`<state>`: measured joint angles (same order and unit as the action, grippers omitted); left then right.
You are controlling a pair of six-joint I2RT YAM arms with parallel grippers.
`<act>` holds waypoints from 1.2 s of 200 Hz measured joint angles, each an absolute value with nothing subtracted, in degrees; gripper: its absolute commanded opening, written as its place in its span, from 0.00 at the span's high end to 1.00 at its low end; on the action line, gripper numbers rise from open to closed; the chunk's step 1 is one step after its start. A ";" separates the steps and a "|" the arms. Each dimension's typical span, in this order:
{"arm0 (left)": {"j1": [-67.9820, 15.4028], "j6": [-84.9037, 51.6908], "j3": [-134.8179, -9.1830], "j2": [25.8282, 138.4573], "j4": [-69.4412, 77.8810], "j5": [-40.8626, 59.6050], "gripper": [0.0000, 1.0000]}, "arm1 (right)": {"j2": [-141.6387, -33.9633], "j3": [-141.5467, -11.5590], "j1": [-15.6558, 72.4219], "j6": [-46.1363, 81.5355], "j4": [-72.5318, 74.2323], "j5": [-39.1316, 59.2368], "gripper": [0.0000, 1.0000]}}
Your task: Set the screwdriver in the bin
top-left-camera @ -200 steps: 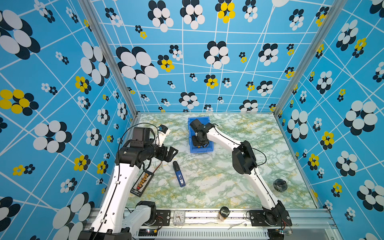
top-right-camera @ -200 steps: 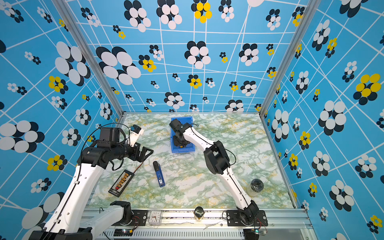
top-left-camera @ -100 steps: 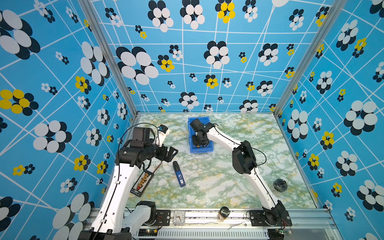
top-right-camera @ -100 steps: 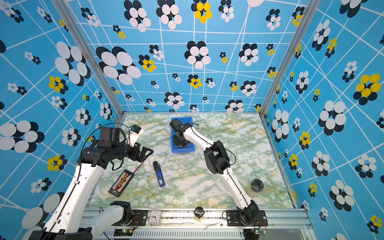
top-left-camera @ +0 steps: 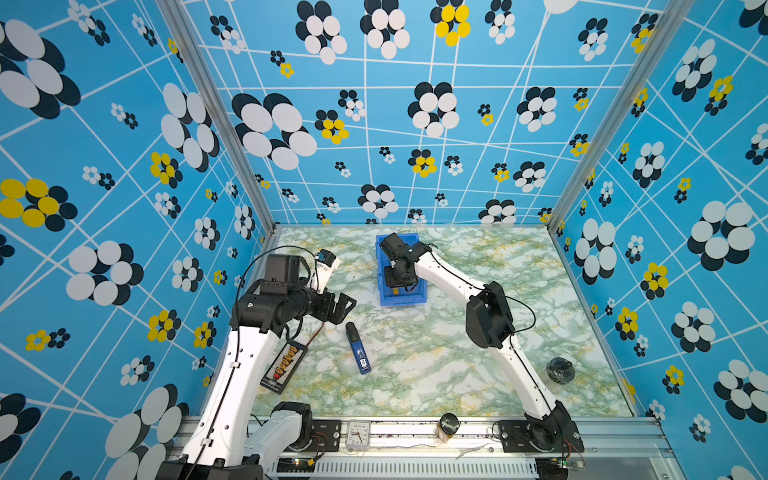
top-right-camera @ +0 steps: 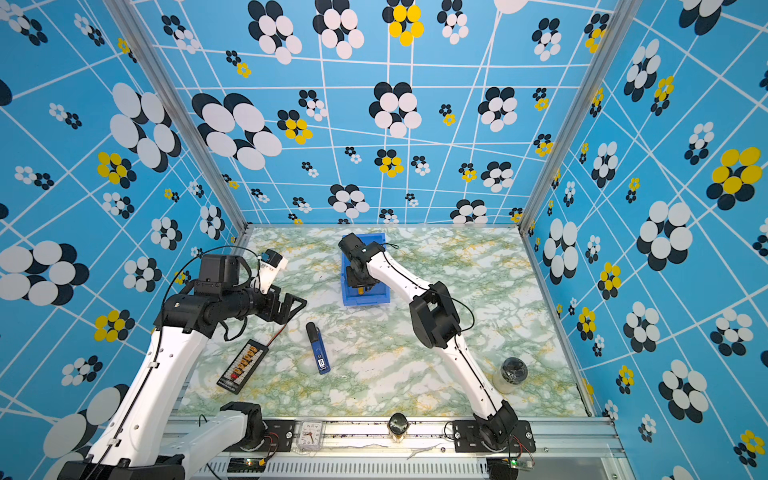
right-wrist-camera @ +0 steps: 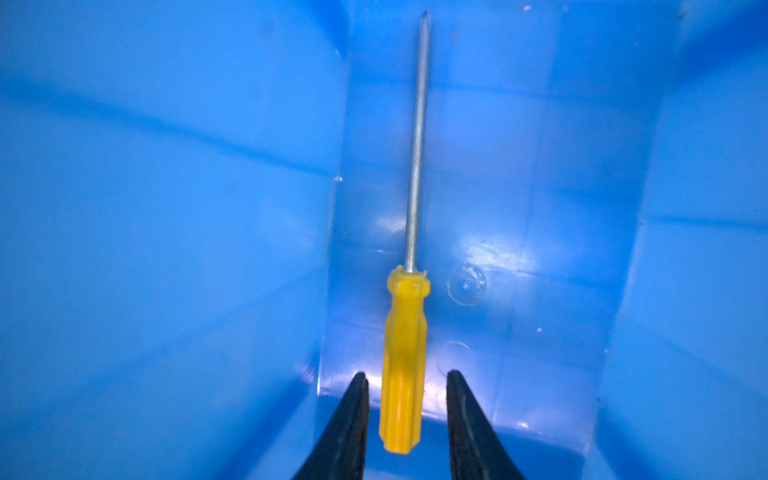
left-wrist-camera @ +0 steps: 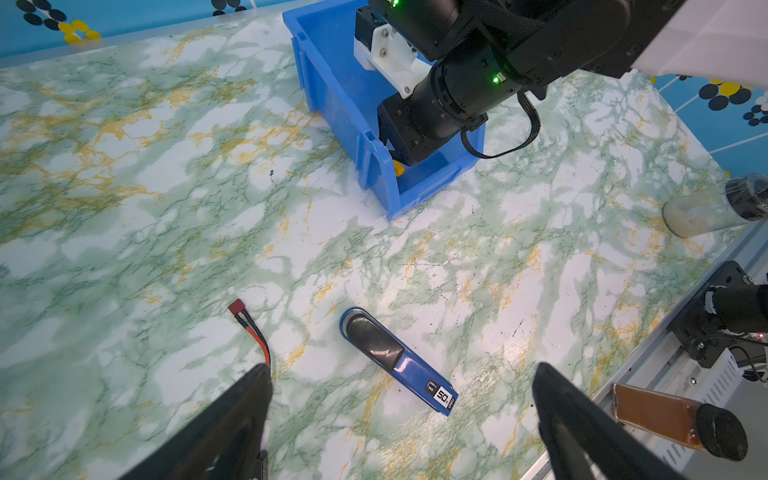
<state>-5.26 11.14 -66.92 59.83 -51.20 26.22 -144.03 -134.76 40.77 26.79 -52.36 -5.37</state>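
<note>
The screwdriver (right-wrist-camera: 403, 365), with a yellow handle and a thin silver shaft, lies on the floor of the blue bin (right-wrist-camera: 166, 208). My right gripper (right-wrist-camera: 407, 373) reaches down into the bin and is open. Its fingers stand on either side of the handle's end, with a gap on each side. In both top views the right wrist covers most of the bin (top-left-camera: 380, 274) (top-right-camera: 365, 300), and only a yellow bit of the screwdriver (top-left-camera: 397, 292) (top-right-camera: 360, 292) shows. My left gripper (top-left-camera: 347, 303) (left-wrist-camera: 401, 370) hangs open and empty above the table, left of the bin (left-wrist-camera: 332, 95).
A blue-and-black handheld device (top-left-camera: 358, 348) (left-wrist-camera: 395, 361) lies in front of the bin. A black board with orange cells (top-left-camera: 284, 365) and a red-black lead (left-wrist-camera: 253, 328) lie at the left. A dark-lidded jar (top-left-camera: 560, 370) stands at the right. A small clock (top-left-camera: 358, 434) and a bottle (top-left-camera: 446, 424) sit on the front rail.
My right gripper's jaws have parted slightly inside the bin. Neither arm has visibly moved, and the left gripper is as before.
</note>
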 measured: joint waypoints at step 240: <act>-3.27 2.55 -66.50 73.01 -37.28 16.84 0.01 | -88.20 -78.04 34.96 22.74 -33.36 -8.97 0.49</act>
<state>-3.27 2.55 -66.50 73.01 -37.28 16.84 -88.20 -78.04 34.96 22.74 -33.36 -8.97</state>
